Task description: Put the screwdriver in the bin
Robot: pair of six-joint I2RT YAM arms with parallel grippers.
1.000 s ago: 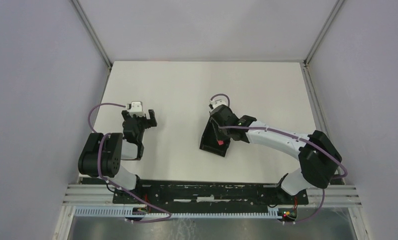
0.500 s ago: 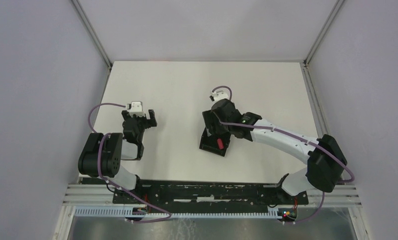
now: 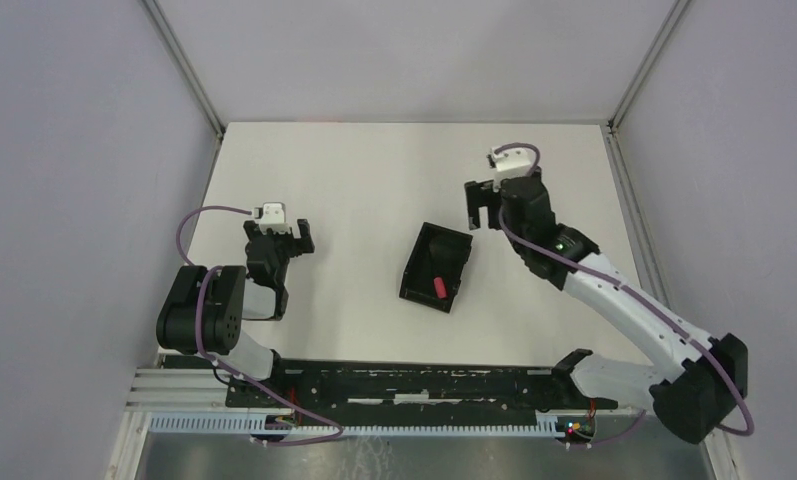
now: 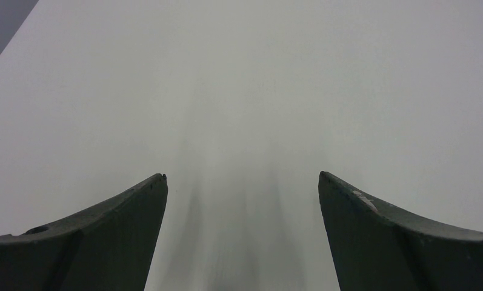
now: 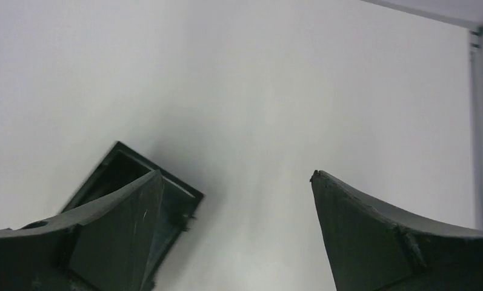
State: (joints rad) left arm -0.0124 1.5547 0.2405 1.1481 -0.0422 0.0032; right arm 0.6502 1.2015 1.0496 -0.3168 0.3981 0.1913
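The black bin [image 3: 436, 266] sits mid-table, tilted, and the screwdriver [image 3: 439, 285] lies inside it with its red handle toward the near end. My right gripper [image 3: 482, 206] is open and empty, up and to the right of the bin, apart from it. In the right wrist view a corner of the bin [image 5: 136, 176] shows behind the left finger, and the right gripper [image 5: 236, 176] holds nothing. My left gripper [image 3: 296, 236] hovers at the table's left, open and empty; the left wrist view shows the left gripper [image 4: 242, 176] over bare white table.
The white table [image 3: 354, 170] is enclosed by grey walls with metal posts at the back corners. A metal rail [image 3: 424, 385] runs along the near edge by the arm bases. A wall frame [image 5: 478, 121] shows at the right of the right wrist view.
My right gripper opened, left the screwdriver in the bin, and drew away up and to the right. The left arm has not moved.
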